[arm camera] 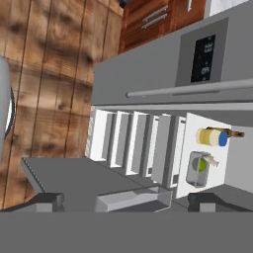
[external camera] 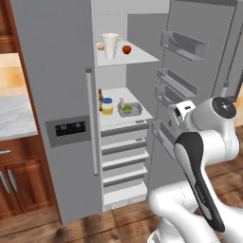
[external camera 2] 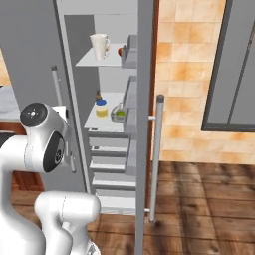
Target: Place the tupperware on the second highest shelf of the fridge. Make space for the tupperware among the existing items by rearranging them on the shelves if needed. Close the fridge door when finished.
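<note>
- While the fridge door (external camera: 190, 85) stands open, we see the tupperware (external camera: 130, 109) at its shelf's front right corner, beside the yellow jar (external camera: 107, 106).
- Our pincer (arm camera: 126, 201) gapes, gripping nothing; door closing remains.

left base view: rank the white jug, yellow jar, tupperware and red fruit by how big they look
1. white jug, clearly the largest, on the upper shelf.
2. tupperware and yellow jar, side by side on the shelf below: the tupperware is wider, the jar taller, so too close to rank.
3. red fruit, smallest, beside the jug.
</note>
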